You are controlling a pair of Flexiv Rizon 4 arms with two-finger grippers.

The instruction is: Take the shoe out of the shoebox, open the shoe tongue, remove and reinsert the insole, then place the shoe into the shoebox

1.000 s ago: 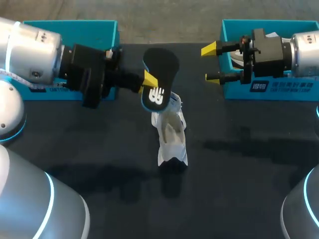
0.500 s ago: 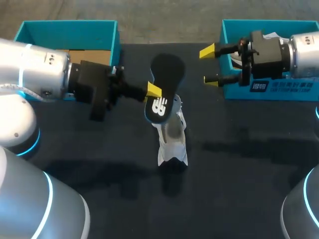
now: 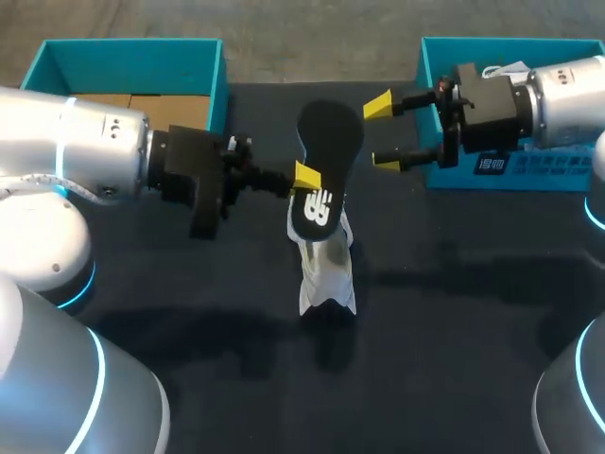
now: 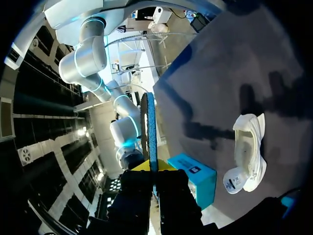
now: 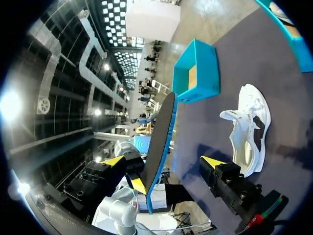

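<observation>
While the left gripper [image 3: 309, 178] pinches the insole [image 3: 331, 142], the shoe [image 3: 326, 274] (white) lies beneath

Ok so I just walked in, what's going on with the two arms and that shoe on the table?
The left gripper is shut on the black insole and holds it in the air above the white shoe. The shoe lies on the dark table, between the left shoebox and the right shoebox. The right gripper is open and empty, beside the insole's far end. So the insole is out of the shoe and not yet back in.
</observation>
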